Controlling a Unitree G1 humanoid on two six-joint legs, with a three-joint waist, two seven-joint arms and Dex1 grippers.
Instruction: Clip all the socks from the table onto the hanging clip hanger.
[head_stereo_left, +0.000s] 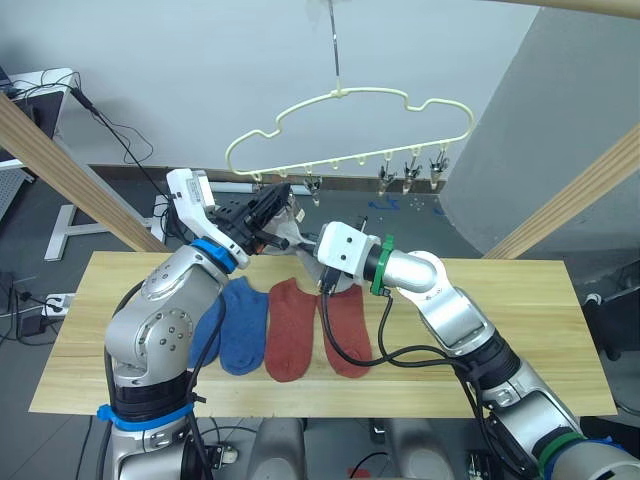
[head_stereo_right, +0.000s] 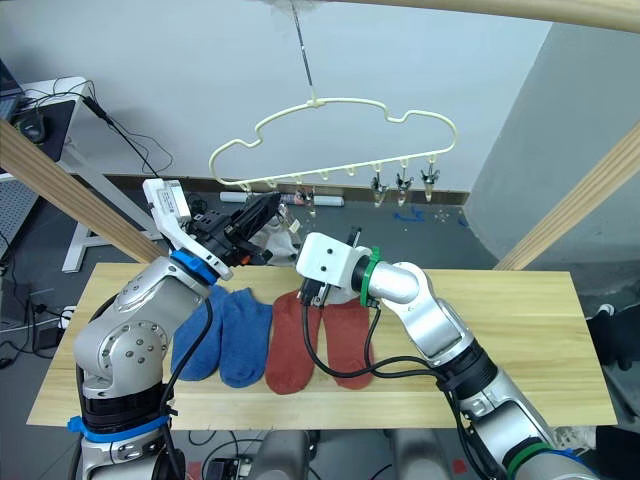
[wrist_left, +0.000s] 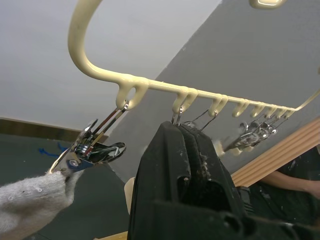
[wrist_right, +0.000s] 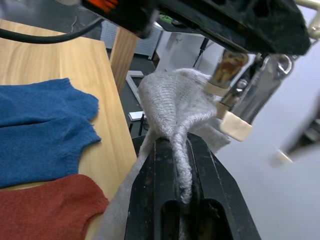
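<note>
The pale yellow clip hanger (head_stereo_left: 350, 95) hangs by its hook above the table (head_stereo_left: 520, 330). My left gripper (wrist_left: 177, 131) is raised to the hanger's left end and shut on one of its clips. The neighbouring clip (wrist_left: 95, 150) holds a light grey sock (wrist_left: 30, 202). My right gripper (wrist_right: 175, 150) is shut on a second grey sock (wrist_right: 170, 100), held up just below the clip that the left gripper squeezes. Two blue socks (head_stereo_left: 243, 320) and two rust-red socks (head_stereo_left: 292, 330) lie flat side by side on the table under my arms.
Several free clips (head_stereo_left: 410, 175) hang at the hanger's right end. Slanted wooden poles (head_stereo_left: 60, 165) (head_stereo_left: 580, 190) stand at both sides behind the table. A black cable of my right arm loops over the right red sock (head_stereo_left: 347, 335).
</note>
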